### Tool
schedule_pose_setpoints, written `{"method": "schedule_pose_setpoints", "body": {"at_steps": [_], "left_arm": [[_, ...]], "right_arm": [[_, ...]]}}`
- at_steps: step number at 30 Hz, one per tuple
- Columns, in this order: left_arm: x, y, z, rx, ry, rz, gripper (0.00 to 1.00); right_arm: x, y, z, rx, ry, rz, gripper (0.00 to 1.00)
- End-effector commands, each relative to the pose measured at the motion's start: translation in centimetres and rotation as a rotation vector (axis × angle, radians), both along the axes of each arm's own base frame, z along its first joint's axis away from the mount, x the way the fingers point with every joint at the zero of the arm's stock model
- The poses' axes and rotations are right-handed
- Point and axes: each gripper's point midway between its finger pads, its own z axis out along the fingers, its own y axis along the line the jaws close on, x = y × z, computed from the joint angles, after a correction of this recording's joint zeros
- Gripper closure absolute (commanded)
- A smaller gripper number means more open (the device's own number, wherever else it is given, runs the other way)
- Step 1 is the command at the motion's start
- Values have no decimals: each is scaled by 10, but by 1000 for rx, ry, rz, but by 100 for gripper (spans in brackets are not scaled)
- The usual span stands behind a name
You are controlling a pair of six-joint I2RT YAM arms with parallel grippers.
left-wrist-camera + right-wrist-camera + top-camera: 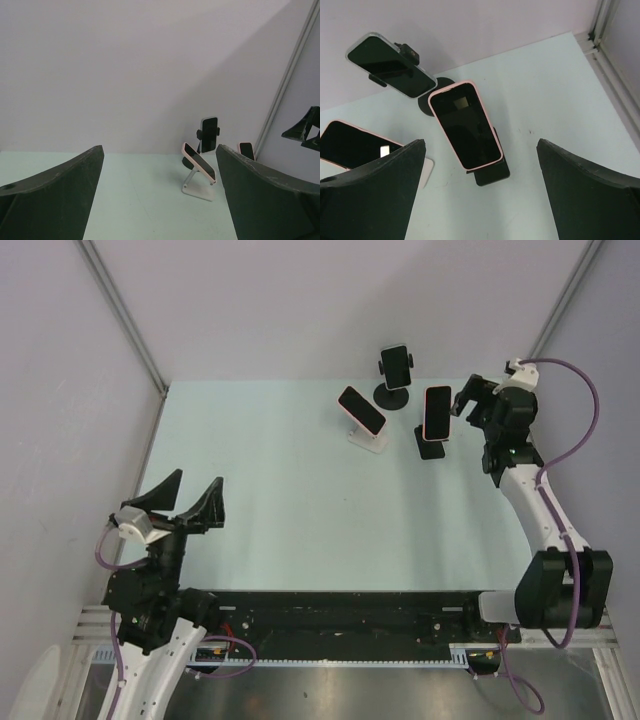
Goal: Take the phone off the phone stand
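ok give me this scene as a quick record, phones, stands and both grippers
phones: three, each on its own stand
left phone: pink-edged, tilted on white stand
back phone: clamped in black round-base holder
right phone: pink-edged, leaning on black stand
right gripper: open, facing right phone, not touching
left gripper: open, over near-left of table, far from phones

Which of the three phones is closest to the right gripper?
The pink phone on the black stand, beside the right gripper; the white-stand phone and clamped phone sit farther left.
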Motion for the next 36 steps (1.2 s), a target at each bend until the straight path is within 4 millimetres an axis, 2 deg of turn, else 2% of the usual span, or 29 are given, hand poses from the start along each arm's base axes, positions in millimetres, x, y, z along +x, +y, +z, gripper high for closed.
{"method": "schedule_pose_setpoints", "body": {"at_steps": [1, 3, 4, 6, 7, 10, 11, 13, 14, 15, 17, 21, 27, 28, 36], "left_arm": [[-1, 3, 10, 9, -13, 19, 0], [2, 3, 8, 14, -1, 21, 0], [3, 2, 7, 15, 2, 21, 0], [3, 2, 7, 15, 5, 19, 0], [6, 1, 5, 19, 14, 18, 0], [9, -2, 3, 34, 24, 9, 0], [9, -3, 3, 37, 25, 5, 0], [10, -7, 2, 51, 26, -10, 0], [11, -7, 1, 54, 29, -11, 0], [13, -8, 0, 59, 34, -12, 0], [15, -8, -1, 64, 38, -10, 0], [19, -9, -3, 73, 50, -11, 0], [22, -13, -5, 90, 54, -31, 0], [23, -13, -6, 91, 57, -29, 0], [23, -14, -6, 96, 56, -34, 0]], "right_arm": [[32, 16, 5, 50, -19, 150, 0], [42, 17, -5, 28, 1, 166, 0], [49, 18, -20, 30, 34, 171, 0], [57, 18, -26, 26, 47, 175, 0], [64, 18, -41, 17, 80, 180, 0], [76, 19, -50, -12, 101, 194, 0], [82, 20, -62, -20, 127, 198, 0], [89, 22, -65, -36, 131, 205, 0], [94, 21, -76, -48, 151, 207, 0], [97, 34, -74, -58, 138, 233, 0], [101, 47, -78, -87, 137, 266, 0], [113, 58, -96, -135, 166, 278, 0], [122, 57, -98, -194, 166, 210, 0], [122, 52, -98, -209, 168, 186, 0], [112, 52, -89, -246, 186, 187, 0]]}}
